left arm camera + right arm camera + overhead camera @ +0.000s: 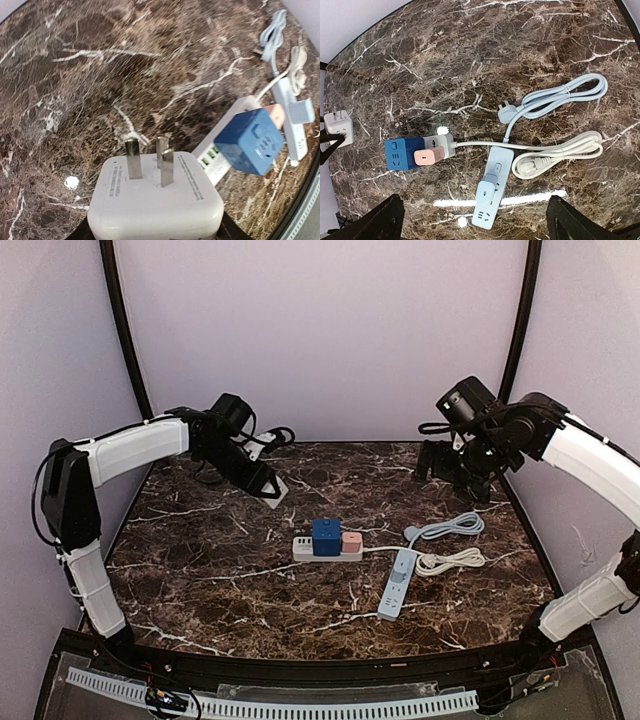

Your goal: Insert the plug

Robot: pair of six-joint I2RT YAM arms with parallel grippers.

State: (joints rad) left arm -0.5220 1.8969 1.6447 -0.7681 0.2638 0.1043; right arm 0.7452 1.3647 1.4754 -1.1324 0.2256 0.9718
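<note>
The plug (155,200) is a white square block with three metal prongs pointing away from the left wrist camera. My left gripper (262,480) is shut on it, with the black fingers just showing at the block's lower corners. It hangs above the table's back left, apart from the white power strip (325,548). That strip carries a blue cube adapter (326,536) and a pink adapter (351,542). In the right wrist view the plug (338,128) shows at the far left. My right gripper (473,200) stands open and empty, high over the back right.
A light blue power strip (396,585) with a small blue adapter lies right of centre on the marble table (200,570). Its coiled blue cable (450,527) and a coiled white cable (452,561) lie to the right. Purple walls enclose the sides and back.
</note>
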